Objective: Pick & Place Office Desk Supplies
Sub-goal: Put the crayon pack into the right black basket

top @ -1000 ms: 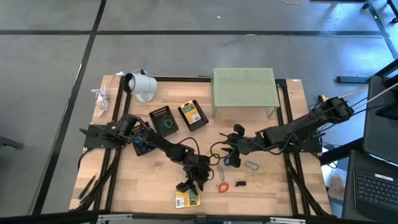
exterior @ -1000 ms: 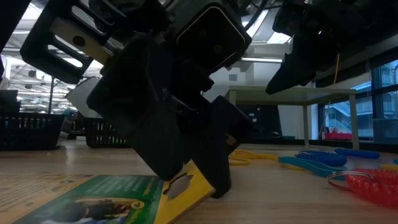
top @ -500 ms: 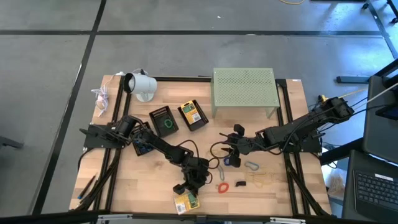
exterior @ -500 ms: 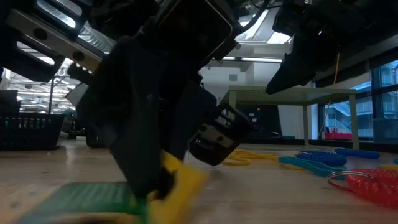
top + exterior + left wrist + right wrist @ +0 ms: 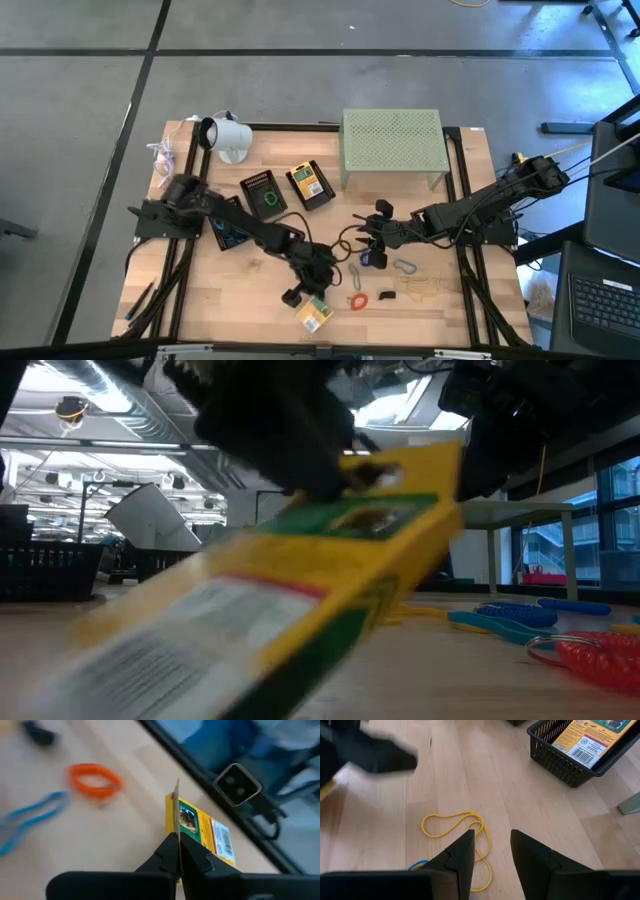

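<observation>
Near the desk's front edge, a yellow-and-green printed packet is clamped in the left gripper — right gripper jaws apart, mid-desk.

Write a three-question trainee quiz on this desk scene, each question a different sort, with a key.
1. True or false: the left gripper is shut on the yellow packet.
2. Multiple choice: what lies on the wood just ahead of the right gripper? A) a yellow rubber band B) a stapler C) a pair of scissors
3. Fill the blank: in the high view, a second yellow packet lies in a black ___ beside the pale green stand.

Key: 1 true. 2 A. 3 basket.
</observation>
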Tool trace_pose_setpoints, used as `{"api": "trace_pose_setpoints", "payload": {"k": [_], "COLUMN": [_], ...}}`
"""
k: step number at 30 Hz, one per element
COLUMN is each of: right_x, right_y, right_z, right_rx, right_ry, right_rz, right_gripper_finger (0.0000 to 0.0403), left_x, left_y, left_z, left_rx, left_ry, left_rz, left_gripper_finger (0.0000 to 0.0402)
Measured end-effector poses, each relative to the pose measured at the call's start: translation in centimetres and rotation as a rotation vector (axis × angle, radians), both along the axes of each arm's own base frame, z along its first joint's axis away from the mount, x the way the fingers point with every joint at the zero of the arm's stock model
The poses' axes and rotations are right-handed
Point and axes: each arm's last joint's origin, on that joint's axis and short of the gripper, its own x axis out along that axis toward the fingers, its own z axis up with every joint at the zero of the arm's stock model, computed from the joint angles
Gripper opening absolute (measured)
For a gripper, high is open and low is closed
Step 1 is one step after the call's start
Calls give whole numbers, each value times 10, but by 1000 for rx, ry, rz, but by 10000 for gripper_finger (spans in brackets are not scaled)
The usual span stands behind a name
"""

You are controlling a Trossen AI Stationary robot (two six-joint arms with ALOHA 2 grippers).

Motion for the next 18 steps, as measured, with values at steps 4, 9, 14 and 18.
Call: {"api": "trace_pose_setpoints", "payload": {"k": [4, 9, 14, 18], "right_x": [0, 0, 0, 0], "right_y": [0, -2, -5, -8], "right_z": [0, 0, 1, 2], "right_rx": [-11, -58, -126, -178], "right_ry": [-5, -12, -37, -57], "right_rz": [-11, -52, -124, -179], "right_gripper_finger": [131, 131, 131, 131], "left_x": [-11, -27, -43, -54], "left_y": [6, 10, 12, 16], "left_z": [33, 76, 112, 131], "left_rx": [127, 322, 434, 467], "left_ry": [-70, -231, -373, -435], "left_rz": [123, 320, 588, 763], "left_gripper_finger": [2, 2, 3, 2]}}
